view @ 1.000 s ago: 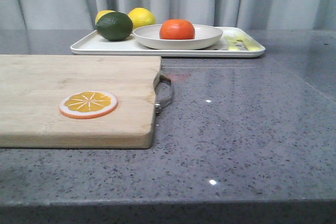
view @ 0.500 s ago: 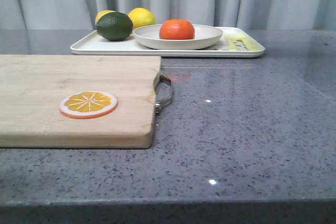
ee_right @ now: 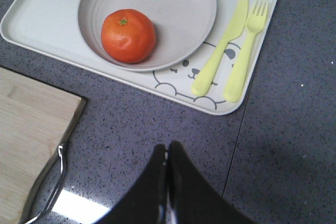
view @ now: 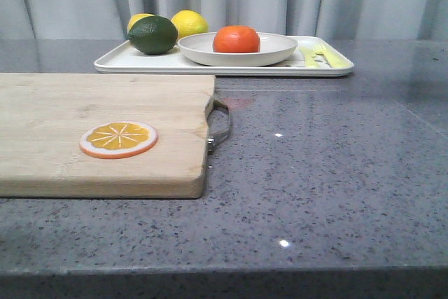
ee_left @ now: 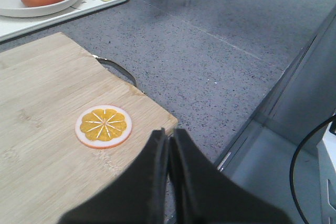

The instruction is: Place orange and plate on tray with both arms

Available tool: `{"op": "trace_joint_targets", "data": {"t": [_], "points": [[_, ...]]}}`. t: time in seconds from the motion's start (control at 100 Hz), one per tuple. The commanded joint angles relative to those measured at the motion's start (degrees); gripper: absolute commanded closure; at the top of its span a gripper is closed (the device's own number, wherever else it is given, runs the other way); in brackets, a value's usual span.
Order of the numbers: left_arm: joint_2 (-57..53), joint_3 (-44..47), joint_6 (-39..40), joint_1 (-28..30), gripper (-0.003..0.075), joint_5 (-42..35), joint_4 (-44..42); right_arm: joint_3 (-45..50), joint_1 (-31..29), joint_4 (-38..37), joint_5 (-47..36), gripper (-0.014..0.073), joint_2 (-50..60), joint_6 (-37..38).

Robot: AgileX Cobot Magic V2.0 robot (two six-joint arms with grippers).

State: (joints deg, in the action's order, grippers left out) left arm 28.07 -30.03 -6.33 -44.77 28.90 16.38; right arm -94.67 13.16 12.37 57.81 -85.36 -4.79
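Observation:
The orange point(view: 236, 38) sits in the off-white plate point(view: 280, 50), and the plate rests on the white tray point(view: 119, 63) at the back of the table. The right wrist view shows the orange point(ee_right: 128, 35), the plate point(ee_right: 178, 9) and the tray point(ee_right: 37, 22) from above. My right gripper point(ee_right: 167, 148) is shut and empty, held above the grey table on the near side of the tray. My left gripper point(ee_left: 168, 134) is shut and empty, above the near corner of the cutting board. Neither gripper shows in the front view.
A wooden cutting board point(view: 84, 110) with a metal handle point(view: 221, 125) lies front left, with an orange slice disc point(view: 117, 138) on it. A dark green fruit point(view: 152, 34) and two lemons point(view: 189, 22) are on the tray's left part. A yellow-green knife point(ee_right: 220, 43) and fork point(ee_right: 247, 51) lie on its right part.
A dark part of an arm at the top right of the front view a little earlier has left the view. Nothing on the table has moved.

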Motion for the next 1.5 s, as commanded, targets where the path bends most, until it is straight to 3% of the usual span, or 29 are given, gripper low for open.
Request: {"op": "trace_joint_targets", "data": {"t": [0.0, 0.73, 1.49], "points": [[0.1, -1.5, 0.2, 0.0, 0.0741, -3.8, 0.6, 3.9, 0.1, 0.2, -6.1, 0.0661, 6.3, -1.0], [0.1, -1.5, 0.2, 0.0, 0.0741, -3.8, 1.3, 41.4, 0.1, 0.2, -24.0, 0.0661, 36.7, -3.3], [0.1, -1.5, 0.2, 0.0, 0.0741, -3.7, 1.5, 66.9, 0.1, 0.2, -33.9, 0.0661, 65.1, -3.3]]}}
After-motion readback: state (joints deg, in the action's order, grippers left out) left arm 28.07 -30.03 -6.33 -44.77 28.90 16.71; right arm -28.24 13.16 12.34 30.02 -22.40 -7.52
